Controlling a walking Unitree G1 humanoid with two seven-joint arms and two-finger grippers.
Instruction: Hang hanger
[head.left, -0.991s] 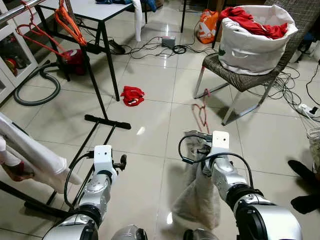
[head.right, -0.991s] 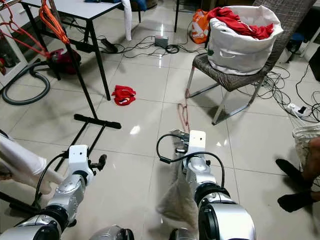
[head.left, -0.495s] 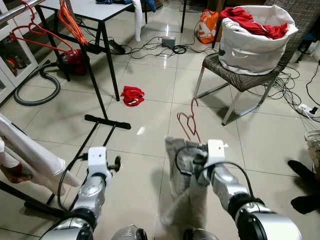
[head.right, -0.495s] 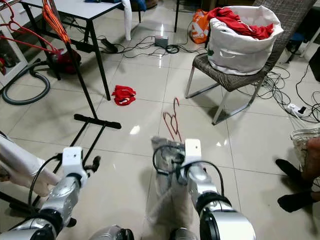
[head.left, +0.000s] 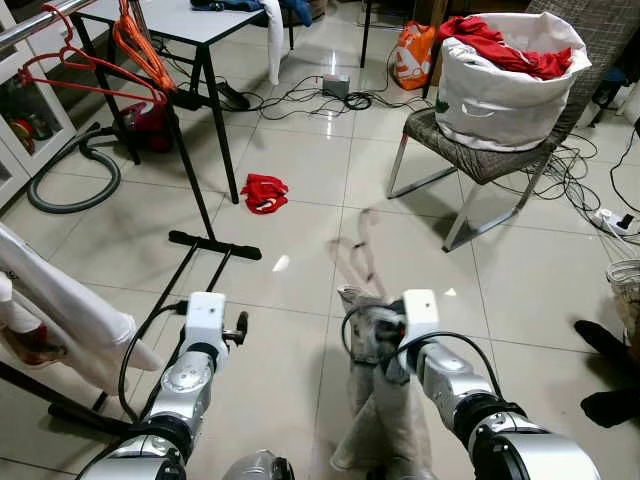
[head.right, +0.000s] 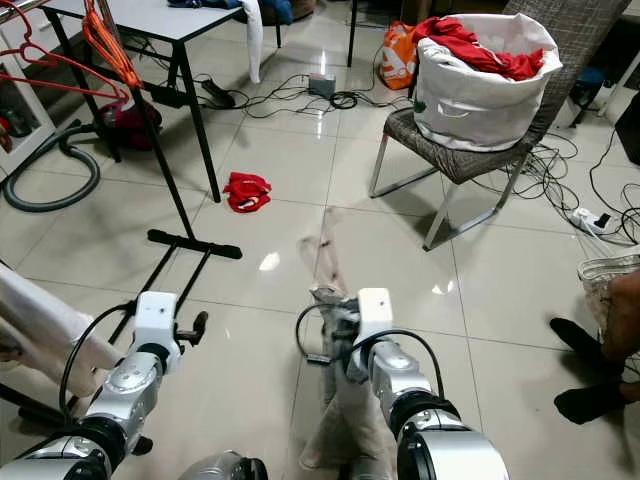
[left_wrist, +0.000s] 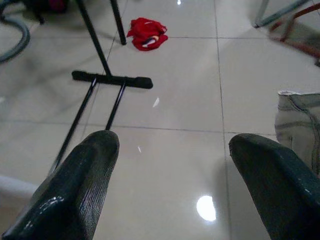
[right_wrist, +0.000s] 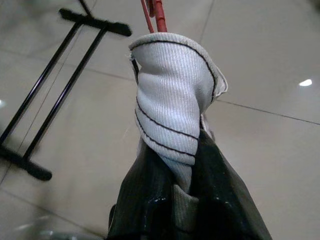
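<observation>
The right gripper, clamped on a pale garment bearing the red hanger, has swung it leftward toward the far-left rail; the left gripper hangs open.

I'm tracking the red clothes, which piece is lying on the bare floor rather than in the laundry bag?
The small crumpled red garment on the tiles beside the rack's black foot; the other red clothes sit heaped in the white bag.

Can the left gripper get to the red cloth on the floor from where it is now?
Probably not without stepping closer. The left gripper is open and holds nothing, but the red cloth lies well ahead on the tiles, beyond the black rack foot. Nothing else stands between them.
</observation>
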